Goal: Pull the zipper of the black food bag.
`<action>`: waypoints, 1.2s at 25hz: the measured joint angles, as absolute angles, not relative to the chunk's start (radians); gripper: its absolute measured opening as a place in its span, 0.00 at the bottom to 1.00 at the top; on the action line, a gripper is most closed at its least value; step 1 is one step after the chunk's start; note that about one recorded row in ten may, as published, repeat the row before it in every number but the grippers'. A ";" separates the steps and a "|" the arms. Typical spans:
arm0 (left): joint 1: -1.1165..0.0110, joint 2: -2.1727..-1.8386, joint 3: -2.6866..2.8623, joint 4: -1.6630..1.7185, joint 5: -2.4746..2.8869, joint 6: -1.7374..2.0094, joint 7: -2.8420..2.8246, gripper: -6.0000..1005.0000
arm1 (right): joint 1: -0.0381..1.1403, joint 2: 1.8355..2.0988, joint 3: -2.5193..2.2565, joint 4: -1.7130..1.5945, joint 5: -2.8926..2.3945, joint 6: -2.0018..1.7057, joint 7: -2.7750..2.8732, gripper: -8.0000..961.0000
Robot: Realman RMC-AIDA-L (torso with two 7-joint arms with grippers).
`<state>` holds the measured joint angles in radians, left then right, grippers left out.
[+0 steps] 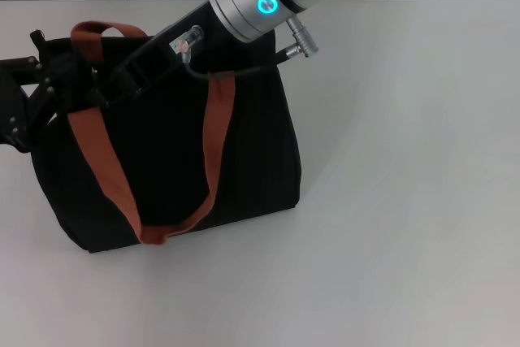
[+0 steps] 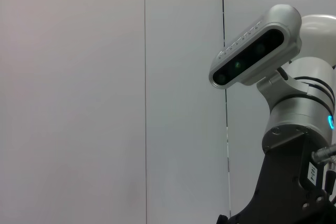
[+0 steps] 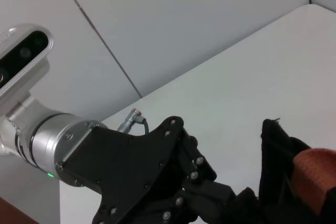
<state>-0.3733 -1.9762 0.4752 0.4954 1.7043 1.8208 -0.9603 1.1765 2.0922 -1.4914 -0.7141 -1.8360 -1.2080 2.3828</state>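
The boxy black fabric food bag (image 1: 171, 160) with rust-orange strap handles stands on the white table (image 1: 406, 201). Its zipper runs along the top edge, but both arms cover it and I can't pick out the silver tab. The left gripper (image 1: 61, 87) sits at the bag's left top corner, the right gripper (image 1: 138, 71) right next to it; whether either pinches anything, I cannot tell. It looks like the grasp-and-brace stage; next, a steady pull along the zip line.
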 joint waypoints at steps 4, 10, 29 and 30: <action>-0.374 -1.976 0.473 0.495 1.704 1.821 -0.960 0.02 | 1.172 2.092 -1.493 -0.716 -1.833 -1.208 2.382 0.32; -0.373 -1.976 0.472 0.495 1.700 1.824 -0.961 0.02 | 1.150 2.092 -1.487 -0.741 -1.833 -1.207 2.382 0.32; -0.371 -1.980 0.472 0.492 1.691 1.828 -0.962 0.02 | 1.133 2.092 -1.528 -0.765 -1.813 -1.173 2.382 0.25; -0.368 -1.979 0.472 0.492 1.690 1.829 -0.962 0.02 | 1.121 2.092 -1.530 -0.781 -1.813 -1.173 2.382 0.25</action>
